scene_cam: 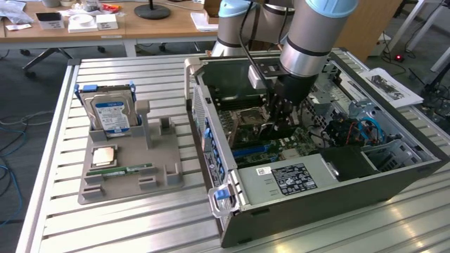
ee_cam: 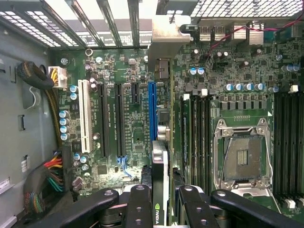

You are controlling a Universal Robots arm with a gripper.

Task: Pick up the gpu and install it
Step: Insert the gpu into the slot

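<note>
In the wrist view the gpu (ee_cam: 160, 166) shows edge-on as a thin black card with a green logo. Its silvery end bracket (ee_cam: 170, 38) reaches toward the case's rear slot openings. My gripper (ee_cam: 161, 202) is shut on the card, with one black finger (ee_cam: 140, 204) on each side. The card runs in line with the blue expansion slot (ee_cam: 152, 109) on the green motherboard. I cannot tell whether it touches the slot. In the exterior view my gripper (scene_cam: 281, 118) reaches down into the open computer case (scene_cam: 316, 179), over the motherboard.
On the slatted table, at the exterior view's left, a grey fixture (scene_cam: 126, 174) holds an upright hard drive (scene_cam: 113, 116), a processor chip (scene_cam: 104, 155) and a green memory stick (scene_cam: 130, 170). Inside the case are the processor socket (ee_cam: 242, 156), memory slots and cable bundles (ee_cam: 47, 175).
</note>
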